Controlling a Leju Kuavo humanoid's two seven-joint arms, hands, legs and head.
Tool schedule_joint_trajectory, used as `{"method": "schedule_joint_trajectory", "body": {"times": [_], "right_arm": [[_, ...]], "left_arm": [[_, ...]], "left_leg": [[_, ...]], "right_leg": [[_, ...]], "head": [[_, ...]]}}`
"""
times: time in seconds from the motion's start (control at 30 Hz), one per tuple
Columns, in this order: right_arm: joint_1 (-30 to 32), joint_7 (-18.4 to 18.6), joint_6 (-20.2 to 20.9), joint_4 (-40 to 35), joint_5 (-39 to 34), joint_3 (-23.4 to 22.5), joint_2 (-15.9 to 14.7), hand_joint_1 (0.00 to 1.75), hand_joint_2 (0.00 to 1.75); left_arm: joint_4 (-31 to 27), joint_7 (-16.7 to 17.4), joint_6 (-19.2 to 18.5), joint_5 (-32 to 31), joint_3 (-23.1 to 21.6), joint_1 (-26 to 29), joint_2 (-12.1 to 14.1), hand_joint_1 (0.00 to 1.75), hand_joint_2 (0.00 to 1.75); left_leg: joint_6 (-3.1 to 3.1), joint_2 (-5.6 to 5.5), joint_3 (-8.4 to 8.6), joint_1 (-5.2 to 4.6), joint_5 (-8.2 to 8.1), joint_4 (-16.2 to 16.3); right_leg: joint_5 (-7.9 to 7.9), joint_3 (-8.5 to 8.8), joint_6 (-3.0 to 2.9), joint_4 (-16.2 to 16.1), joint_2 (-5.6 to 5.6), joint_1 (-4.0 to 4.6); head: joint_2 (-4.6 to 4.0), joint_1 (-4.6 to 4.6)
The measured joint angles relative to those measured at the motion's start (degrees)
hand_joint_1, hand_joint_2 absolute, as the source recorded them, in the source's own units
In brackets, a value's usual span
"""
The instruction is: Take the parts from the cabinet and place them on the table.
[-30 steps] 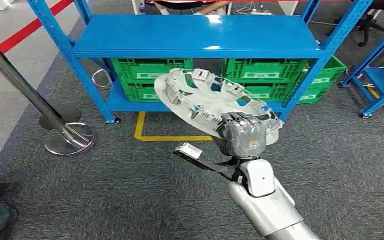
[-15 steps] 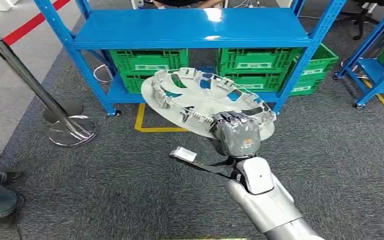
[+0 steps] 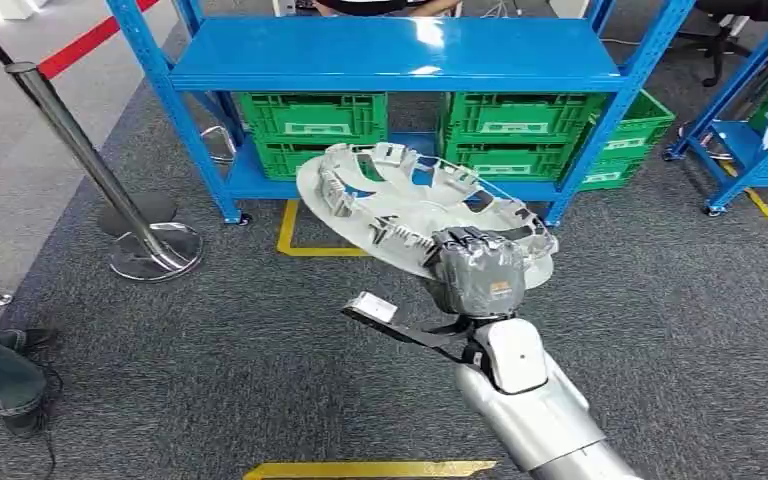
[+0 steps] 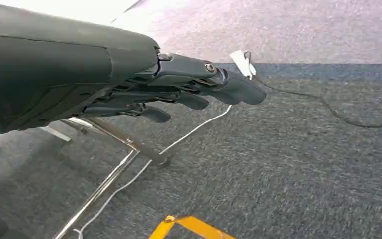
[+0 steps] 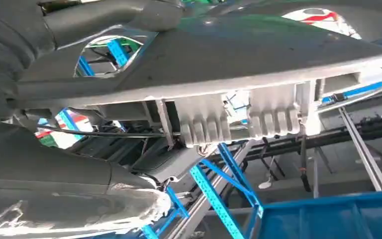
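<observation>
The right hand (image 3: 480,272) grips the near rim of a round grey part (image 3: 415,205), holding it tilted in the air above the carpet (image 3: 210,370), in front of the blue rack (image 3: 400,55) with green crates (image 3: 310,120). The left hand (image 4: 179,89) hangs over the carpet, fingers loosely extended, holding nothing.

Bright even overhead light, glare on blue shelf (image 3: 400,52), close wrist views soft

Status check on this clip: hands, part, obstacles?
Right hand grips round grey plastic wheel cover, tilted. Left hand holds nothing, fingers extended over the carpet. Blue metal shelf rack ahead.
</observation>
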Motion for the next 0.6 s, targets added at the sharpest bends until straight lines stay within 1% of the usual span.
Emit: {"method": "schedule_joint_trajectory", "body": {"times": [0.03,0.1,0.13,0.17,0.2,0.23,0.27,0.33,0.37,0.47,0.6], "right_arm": [[-0.2,-0.2,0.0,-0.1,0.1,0.0,0.0,1.75,1.75],[-0.2,-0.3,0.0,0.0,0.1,0.0,0.0,1.75,1.75],[-0.2,-0.4,0.0,0.0,0.1,0.0,0.0,1.75,1.75],[-0.2,-0.5,0.0,0.0,0.2,0.0,0.0,1.75,1.75],[-0.3,-0.6,0.0,0.1,0.4,0.0,0.0,1.75,1.75],[-0.3,-0.7,0.0,0.1,0.5,0.0,0.0,1.75,1.75],[-0.3,-0.7,0.0,0.2,0.9,0.0,0.0,1.75,1.75],[-0.3,-0.3,0.0,0.3,1.8,0.0,0.0,1.75,1.75],[-0.3,0.0,0.0,0.3,2.2,0.0,0.0,1.75,1.75],[-0.3,1.0,0.0,0.5,3.0,0.1,0.0,1.75,1.75],[-0.3,1.1,0.0,0.6,3.1,0.2,0.0,1.75,1.75]], "left_arm": [[0.0,-0.1,0.0,0.0,0.1,-0.1,0.0,0.00,1.75],[0.0,0.0,-0.2,0.0,0.2,0.0,0.0,0.00,1.75],[0.0,0.0,-0.2,0.0,0.3,0.0,0.0,0.00,1.75],[0.0,0.0,-0.3,-0.1,0.4,0.0,0.0,0.00,1.75],[0.0,0.2,-0.4,-0.2,0.4,0.0,0.0,0.00,1.75],[0.0,0.2,-0.5,-0.2,0.5,-0.2,0.1,0.00,1.75],[0.1,-0.1,-0.6,-0.2,0.7,-0.1,0.1,0.00,1.75],[0.2,-0.3,-1.0,-0.2,0.9,-0.2,0.1,0.00,1.75],[0.2,-0.3,-1.0,-0.2,0.9,-0.2,0.1,0.00,1.75],[0.2,0.1,-1.2,-0.3,1.0,-0.2,0.1,0.00,1.75],[0.2,0.1,-1.2,-0.4,1.0,-0.2,0.0,0.00,1.75]], "left_leg": [[-0.33,0.05,-0.39,0.10,0.28,0.2],[-0.95,0.09,-0.56,0.28,0.73,0.2],[-1.18,0.07,-0.57,0.20,0.85,0.2],[-1.47,-0.18,-0.76,0.33,0.19,0.4],[0.45,-0.06,-0.76,0.25,1.26,-0.5],[1.30,-0.20,-0.91,0.17,0.90,-0.3],[1.36,-0.17,-1.04,0.19,1.24,-0.3],[0.50,-0.18,-1.20,0.33,1.84,-0.4],[0.38,-0.18,-1.33,0.36,1.92,-0.4],[-0.58,-0.18,-1.57,0.47,2.23,-0.4],[-1.06,-0.18,-1.90,0.48,2.47,-0.4]], "right_leg": [[0.32,-0.15,-0.25,-0.2,0.09,0.00],[0.63,-0.53,-0.66,0.0,0.19,0.15],[0.97,-0.60,-1.11,-0.3,0.17,-0.02],[1.41,-0.55,-1.34,-0.7,0.04,-0.20],[1.25,-0.84,-0.68,-0.6,0.22,-0.09],[1.37,-1.02,-0.71,-0.6,0.19,0.00],[1.49,-1.11,-0.82,-0.6,0.16,0.03],[1.71,-1.41,-1.15,-0.4,0.17,0.20],[1.80,-1.59,-1.23,-0.3,0.17,0.24],[1.91,-1.98,-1.38,-0.1,0.18,0.31],[2.09,-2.36,-1.49,0.1,0.18,0.32]], "head": [[0.00,0.02],[0.00,0.02],[0.00,0.00],[0.00,0.07],[0.00,-0.52],[0.00,-0.44],[0.00,-0.43],[0.00,-0.41],[0.00,-0.37],[0.00,-0.37],[0.00,-0.37]]}}
